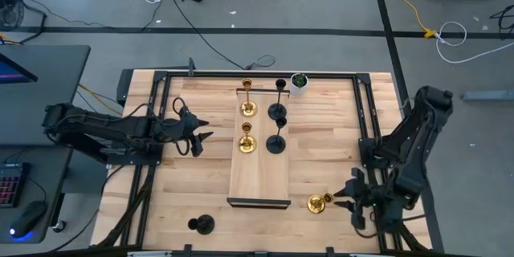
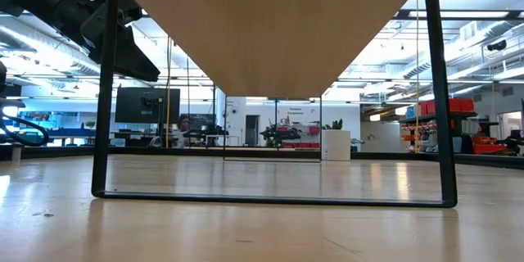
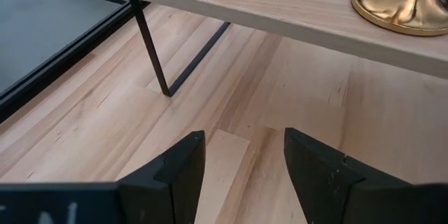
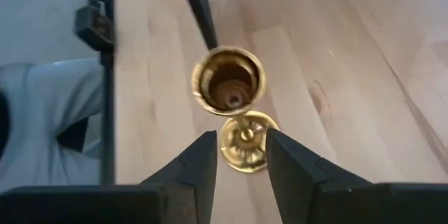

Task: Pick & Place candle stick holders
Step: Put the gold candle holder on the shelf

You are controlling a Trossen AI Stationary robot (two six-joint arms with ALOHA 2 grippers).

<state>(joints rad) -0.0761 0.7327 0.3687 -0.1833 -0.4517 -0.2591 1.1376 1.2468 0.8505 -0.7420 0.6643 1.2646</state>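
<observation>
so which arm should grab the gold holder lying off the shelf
Right. The right gripper is open right beside the gold candle stick holder on the table, its stem lined up between the fingers in the right wrist view. The left gripper sits open to the left of the raised shelf.

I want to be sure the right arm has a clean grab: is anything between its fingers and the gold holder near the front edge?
Nothing visible. The right gripper is open right at the gold holder, whose base shows between the fingers with only bare table around it.

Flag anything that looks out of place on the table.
Two holders stand off the raised shelf: a black holder near the table's front-left edge, and a gold holder at the open right gripper. Nothing is tipped.
</observation>
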